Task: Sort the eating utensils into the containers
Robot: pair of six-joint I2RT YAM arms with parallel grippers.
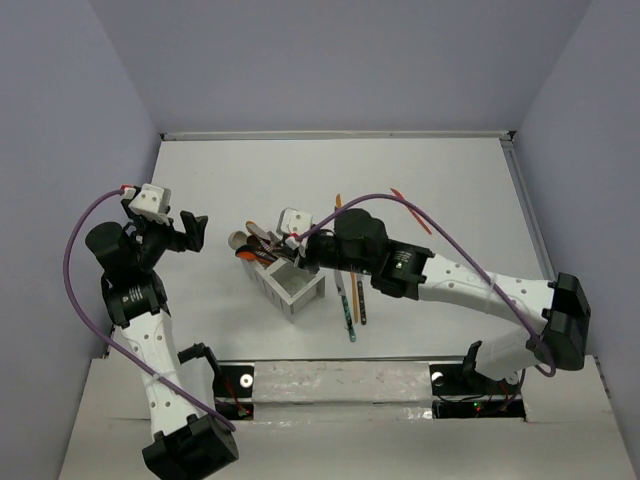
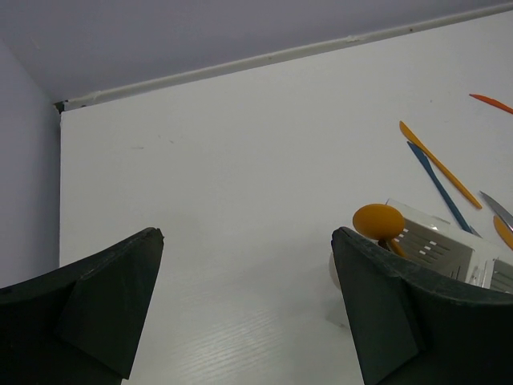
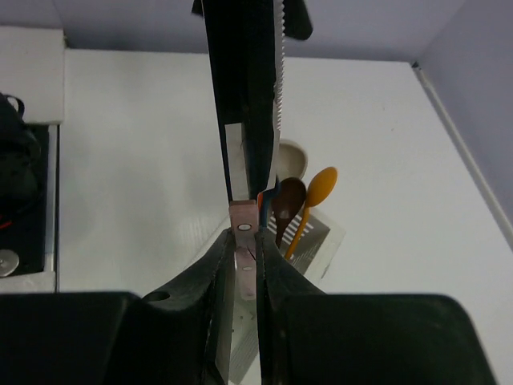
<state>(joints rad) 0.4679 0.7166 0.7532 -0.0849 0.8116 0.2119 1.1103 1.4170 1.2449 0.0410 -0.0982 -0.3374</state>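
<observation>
The white two-compartment box (image 1: 308, 301) stands mid-table. Its far compartment holds brown, orange and beige spoons (image 1: 256, 245); they also show in the right wrist view (image 3: 303, 208). My right gripper (image 1: 298, 250) hovers over the box, shut (image 3: 244, 245) on a knife (image 3: 243, 228) with a pinkish riveted handle and a dark serrated blade pointing away. My left gripper (image 1: 192, 231) is open and empty, left of the box; its fingers (image 2: 112, 297) frame bare table. Loose utensils (image 1: 352, 298) lie right of the box.
An orange knife (image 2: 441, 164), a blue knife (image 2: 439, 188), a red piece (image 2: 490, 102) and a grey one (image 2: 497, 210) lie beyond the box (image 2: 437, 245). The red one (image 1: 412, 212) lies far right. Walls bound the table on three sides.
</observation>
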